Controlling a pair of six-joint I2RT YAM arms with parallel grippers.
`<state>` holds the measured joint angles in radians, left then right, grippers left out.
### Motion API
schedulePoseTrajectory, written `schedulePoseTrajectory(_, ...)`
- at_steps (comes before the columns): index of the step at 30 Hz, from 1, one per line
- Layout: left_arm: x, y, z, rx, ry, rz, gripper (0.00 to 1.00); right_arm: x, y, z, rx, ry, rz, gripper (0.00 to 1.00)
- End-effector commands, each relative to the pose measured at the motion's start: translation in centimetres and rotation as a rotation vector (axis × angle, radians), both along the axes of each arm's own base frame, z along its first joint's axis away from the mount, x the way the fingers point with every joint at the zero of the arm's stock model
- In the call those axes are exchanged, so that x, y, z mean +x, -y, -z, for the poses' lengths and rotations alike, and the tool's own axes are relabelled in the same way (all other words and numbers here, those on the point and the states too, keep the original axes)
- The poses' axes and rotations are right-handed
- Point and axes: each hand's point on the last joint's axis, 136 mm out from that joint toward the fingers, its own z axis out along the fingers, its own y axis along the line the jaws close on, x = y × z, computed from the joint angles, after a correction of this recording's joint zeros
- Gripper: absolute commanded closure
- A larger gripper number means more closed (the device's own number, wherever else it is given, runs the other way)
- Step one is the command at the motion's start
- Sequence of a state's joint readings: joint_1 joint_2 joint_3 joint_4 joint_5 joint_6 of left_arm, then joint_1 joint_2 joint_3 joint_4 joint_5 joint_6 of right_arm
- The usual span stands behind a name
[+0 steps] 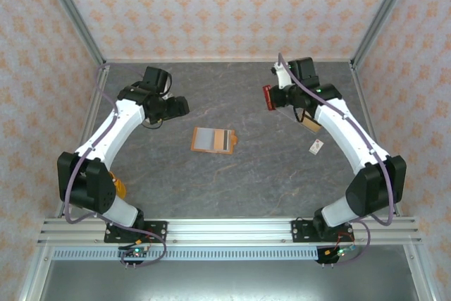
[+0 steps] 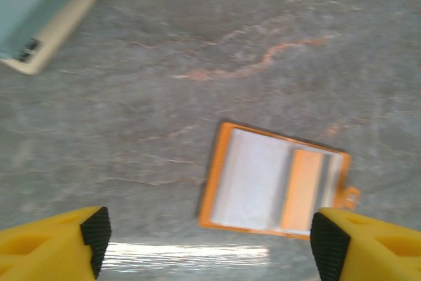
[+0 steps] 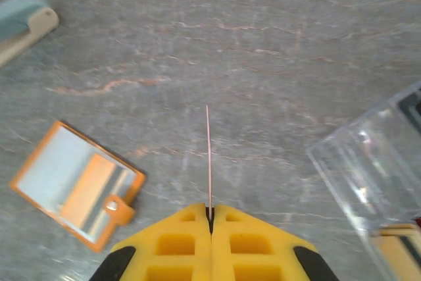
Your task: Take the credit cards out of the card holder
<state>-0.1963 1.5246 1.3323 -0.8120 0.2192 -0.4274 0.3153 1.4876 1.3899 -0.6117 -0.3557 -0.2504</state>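
The holder [image 1: 213,139] lies open on the surface [image 1: 282,174] in the middle of the top view, and no gripper touches it. The left gripper [image 2: 210,238] hangs near it with its fingers spread wide. The right gripper [image 3: 210,212], at the upper right of the top view, is pressed together on one card [image 3: 208,156], seen edge-on as a thin line, near the tray [image 3: 375,162]. The hold takes only the card's lower edge, so I judge the card may twist or slip out before it reaches the tray. Also the free holder may slide if another card is pulled while nothing presses it down.
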Motion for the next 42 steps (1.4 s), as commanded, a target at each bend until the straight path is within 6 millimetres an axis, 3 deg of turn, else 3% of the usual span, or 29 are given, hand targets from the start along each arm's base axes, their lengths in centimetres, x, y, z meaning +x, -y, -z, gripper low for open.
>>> schedulePoseTrajectory(1, -1.7, -3.1, 0.1, 0.175, -0.025, -0.016, 0.12, -0.4, 1.7, -1.1, -0.136, 0.091, -0.106, 1.0)
schedulePoseTrajectory(6, -1.8, -4.0, -0.3, 0.222, -0.004, -0.032, 0.01, 0.2, 4.6, 0.2, -0.275, 0.059, -0.164, 1.0)
schedulePoseTrajectory(13, -1.8, -4.1, -1.1, 0.221, 0.033, -0.034, 0.0, 1.1, 11.2, 1.9, -0.477, -0.06, -0.135, 1.0)
schedulePoseTrajectory(21, -1.4, -3.5, -1.1, 0.191, 0.043, -0.022, 0.0, 0.9, 14.8, 4.7, -0.546, -0.179, -0.22, 1.0)
schedulePoseTrajectory(29, -1.0, -3.0, -0.7, 0.171, 0.022, -0.001, 0.0, 1.9, 16.5, 7.2, -0.612, -0.263, -0.274, 1.0)
schedulePoseTrajectory(36, -1.4, -3.2, -1.7, 0.181, 0.038, 0.006, 0.0, 3.4, 18.1, 9.4, -0.683, -0.329, -0.269, 1.0)
schedulePoseTrajectory(42, -1.7, -3.2, -1.7, 0.181, 0.038, 0.011, 0.0, 3.9, 18.1, 10.3, -0.674, -0.332, -0.274, 1.0)
